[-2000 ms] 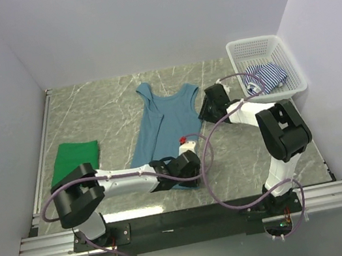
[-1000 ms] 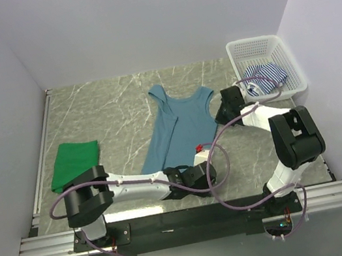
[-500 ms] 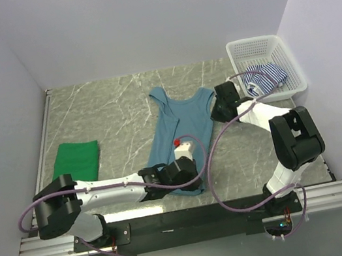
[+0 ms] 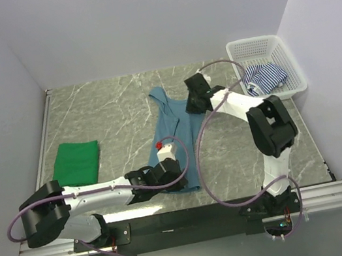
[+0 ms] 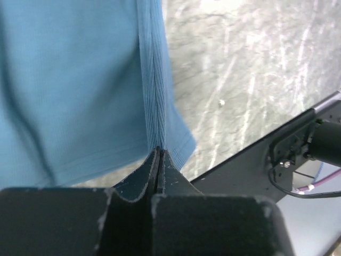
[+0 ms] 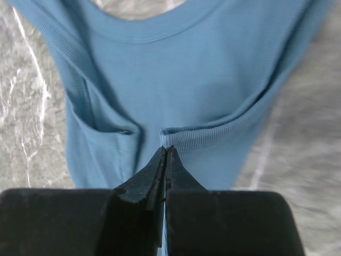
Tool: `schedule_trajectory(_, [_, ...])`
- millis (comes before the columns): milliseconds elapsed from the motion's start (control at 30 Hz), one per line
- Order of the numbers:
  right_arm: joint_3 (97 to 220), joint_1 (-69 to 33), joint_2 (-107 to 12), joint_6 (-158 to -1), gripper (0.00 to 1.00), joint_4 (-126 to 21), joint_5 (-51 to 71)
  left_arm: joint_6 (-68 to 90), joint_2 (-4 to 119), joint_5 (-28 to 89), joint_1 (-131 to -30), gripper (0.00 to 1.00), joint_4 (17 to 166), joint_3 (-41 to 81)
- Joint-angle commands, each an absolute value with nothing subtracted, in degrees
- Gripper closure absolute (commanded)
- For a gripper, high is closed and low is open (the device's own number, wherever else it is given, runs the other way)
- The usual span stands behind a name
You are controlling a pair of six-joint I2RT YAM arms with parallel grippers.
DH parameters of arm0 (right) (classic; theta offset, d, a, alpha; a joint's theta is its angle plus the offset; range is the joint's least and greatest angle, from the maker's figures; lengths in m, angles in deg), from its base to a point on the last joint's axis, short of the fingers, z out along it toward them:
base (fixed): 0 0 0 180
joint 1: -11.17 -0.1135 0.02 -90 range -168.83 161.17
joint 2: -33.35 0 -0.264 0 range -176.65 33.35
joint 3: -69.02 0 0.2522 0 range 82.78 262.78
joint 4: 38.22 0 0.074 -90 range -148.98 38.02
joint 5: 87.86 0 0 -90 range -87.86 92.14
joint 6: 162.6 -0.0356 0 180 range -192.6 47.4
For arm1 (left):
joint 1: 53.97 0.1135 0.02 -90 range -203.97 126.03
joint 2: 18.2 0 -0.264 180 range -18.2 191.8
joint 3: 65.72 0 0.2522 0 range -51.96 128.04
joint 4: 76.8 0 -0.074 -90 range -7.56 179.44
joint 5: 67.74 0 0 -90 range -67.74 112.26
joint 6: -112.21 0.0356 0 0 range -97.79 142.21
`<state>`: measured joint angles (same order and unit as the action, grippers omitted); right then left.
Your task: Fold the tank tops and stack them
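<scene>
Top external view had the teal top (image 4: 173, 134) lying mid-table, partly folded lengthwise, the green top (image 4: 76, 161) folded at the near left and the striped top (image 4: 267, 76) in the basket (image 4: 254, 52) at the far right. The left gripper (image 5: 160, 153) was clamped on its near hem and the right gripper (image 6: 165, 150) on a far armhole edge, each by the jaw tips only. Such shallow bites could slip if the arms swung unevenly, dropping a corner and skewing the fold.

The left tool (image 5: 160, 152) and right tool (image 6: 165, 152) are matte black, the arms (image 4: 96, 193) white-linked, the cables (image 4: 205, 162) purple.
</scene>
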<state>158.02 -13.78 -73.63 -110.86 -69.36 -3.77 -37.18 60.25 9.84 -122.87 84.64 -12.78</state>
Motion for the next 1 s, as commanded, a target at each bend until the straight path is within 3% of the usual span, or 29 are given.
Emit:
schedule_trajectory(0, [164.7,-15.6,-77.4,-111.4,1.0,-72.0,-6.7,-38.5,56.8,8.1,-121.8,0.99,83.3,-14.8])
schedule_trajectory(200, [169.8,-18.1,-82.5,-111.8,1.0,-73.8,-8.0,-37.7,50.4,9.2,-118.0,1.0,81.6,-19.9])
schedule_trajectory(700, [173.8,-19.3,-85.1,-111.3,1.0,-75.7,-10.4,-34.3,49.9,11.9,-112.2,0.99,78.9,-21.4])
schedule_trajectory(900, [174.4,-19.3,-85.2,-110.7,1.0,-75.7,-10.5,-33.9,48.8,12.0,-112.0,0.87,78.1,-20.9])
schedule_trajectory(967, [174.6,-19.3,-85.3,-110.4,0.94,-75.6,-10.0,-33.7,48.1,12.5,-112.0,0.75,77.9,-20.8])
